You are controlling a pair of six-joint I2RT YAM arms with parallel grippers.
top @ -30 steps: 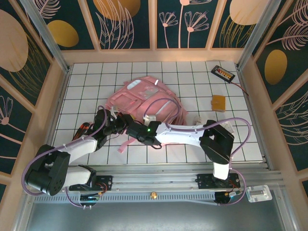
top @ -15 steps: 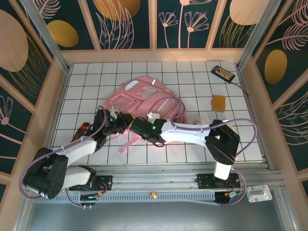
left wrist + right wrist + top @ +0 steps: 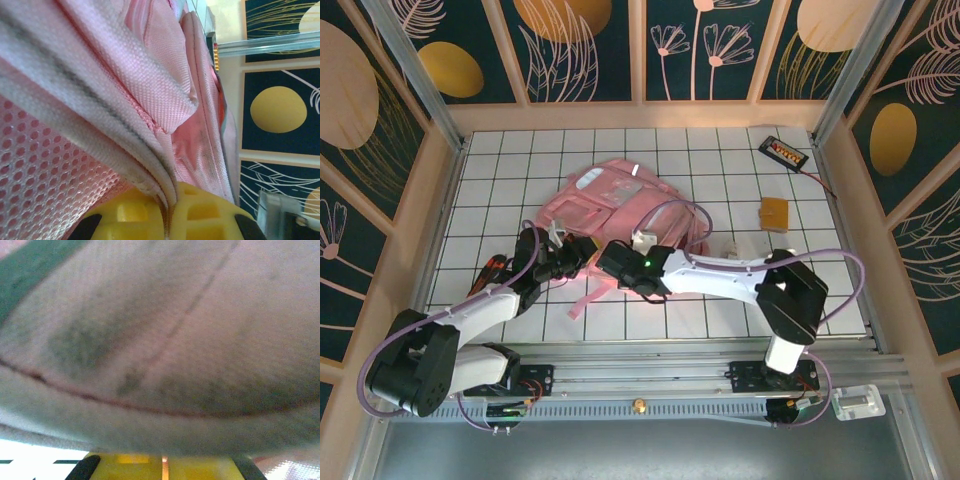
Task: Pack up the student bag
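your left tool (image 3: 167, 202) is clamped on a fold at the near edge of the bag (image 3: 620, 200), likely to hold its mouth up. your right tool (image 3: 162, 462) is closed tight against the fabric; any grip is unclear. the bag lies at the middle of the tabletop (image 3: 770, 300).

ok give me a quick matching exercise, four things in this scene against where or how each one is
Things:
1. student bag
2. tan square block
3. black box with a cable
4. left fingers

Descriptions:
A. far right corner of the table
B. shut on a fold of pink fabric
C. pink, lying mid-table
D. right side, nearer the arms than the corner

Pairs: 1-C, 2-D, 3-A, 4-B
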